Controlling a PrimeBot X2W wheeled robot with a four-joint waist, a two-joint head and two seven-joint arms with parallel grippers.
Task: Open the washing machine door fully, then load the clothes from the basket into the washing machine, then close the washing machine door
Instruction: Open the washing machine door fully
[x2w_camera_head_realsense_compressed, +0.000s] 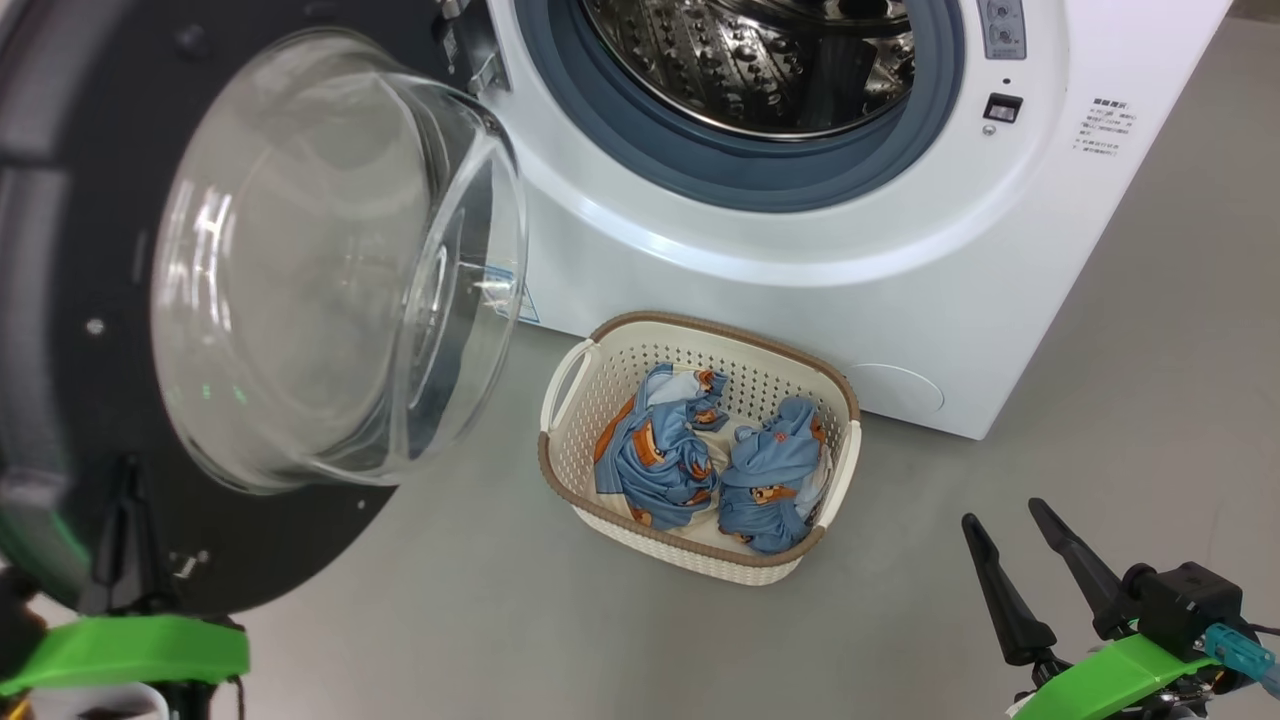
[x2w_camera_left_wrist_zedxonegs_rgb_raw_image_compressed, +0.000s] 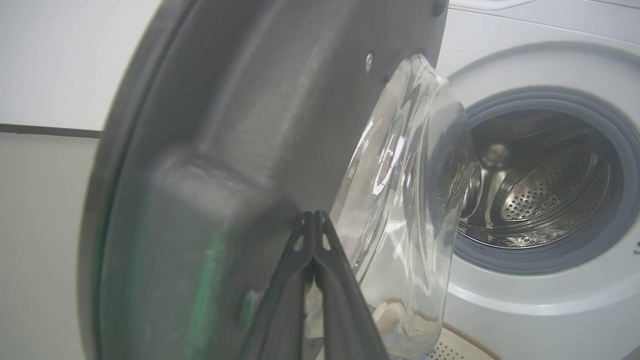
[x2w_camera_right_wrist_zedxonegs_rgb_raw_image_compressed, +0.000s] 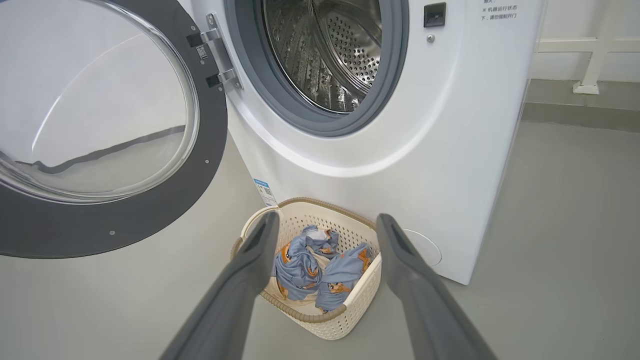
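Note:
The washing machine door (x2w_camera_head_realsense_compressed: 90, 400) stands swung open at the left, its clear glass bowl (x2w_camera_head_realsense_compressed: 330, 260) bulging toward me. The white washing machine (x2w_camera_head_realsense_compressed: 900, 250) shows its bare steel drum (x2w_camera_head_realsense_compressed: 760, 60). On the floor in front of it sits the cream basket (x2w_camera_head_realsense_compressed: 570, 440) holding two blue bundles of clothes (x2w_camera_head_realsense_compressed: 650, 460) (x2w_camera_head_realsense_compressed: 770, 485). My left gripper (x2w_camera_left_wrist_zedxonegs_rgb_raw_image_compressed: 312, 216) is shut, its tips against the inner black face of the door (x2w_camera_left_wrist_zedxonegs_rgb_raw_image_compressed: 240, 125), with nothing between the fingers. My right gripper (x2w_camera_head_realsense_compressed: 1006, 517) hovers open to the right of the basket; in its wrist view the gripper (x2w_camera_right_wrist_zedxonegs_rgb_raw_image_compressed: 327, 218) points at the basket (x2w_camera_right_wrist_zedxonegs_rgb_raw_image_compressed: 360, 295) and clothes (x2w_camera_right_wrist_zedxonegs_rgb_raw_image_compressed: 300, 262).
Grey floor (x2w_camera_head_realsense_compressed: 1150, 400) spreads around the basket and to the machine's right. The open door overhangs the floor left of the basket. A white wall and a pale frame leg (x2w_camera_right_wrist_zedxonegs_rgb_raw_image_compressed: 595, 50) stand behind the machine on the right.

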